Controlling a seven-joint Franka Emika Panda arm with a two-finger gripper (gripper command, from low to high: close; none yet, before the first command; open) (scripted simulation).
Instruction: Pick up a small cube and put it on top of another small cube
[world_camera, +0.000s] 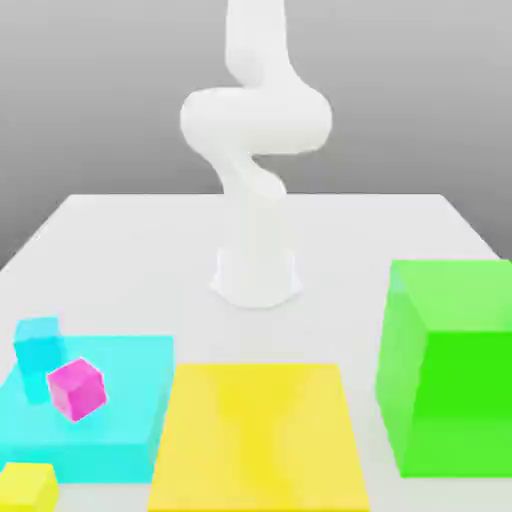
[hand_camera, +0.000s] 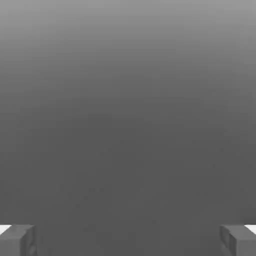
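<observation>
The small yellow cube (world_camera: 27, 487) sits on the table at the near corner on the exterior view's left, partly cut off by the picture's edge. A small magenta cube (world_camera: 76, 388) rests tilted on a flat cyan slab (world_camera: 110, 420), and a small cyan cube (world_camera: 38, 345) stands at that slab's far left corner. In the hand view my gripper (hand_camera: 128, 240) is open. Its two grey fingertips (hand_camera: 17, 240) stand wide apart with nothing between them, facing plain grey background. The white arm (world_camera: 255, 120) rises from its base at the table's middle and leaves the picture at the top.
A big green block (world_camera: 450, 365) stands on the exterior view's right. A wide flat yellow slab (world_camera: 258, 435) lies in the near middle, beside the cyan slab. The pale table (world_camera: 130, 240) stretches behind them around the arm's base (world_camera: 256, 275).
</observation>
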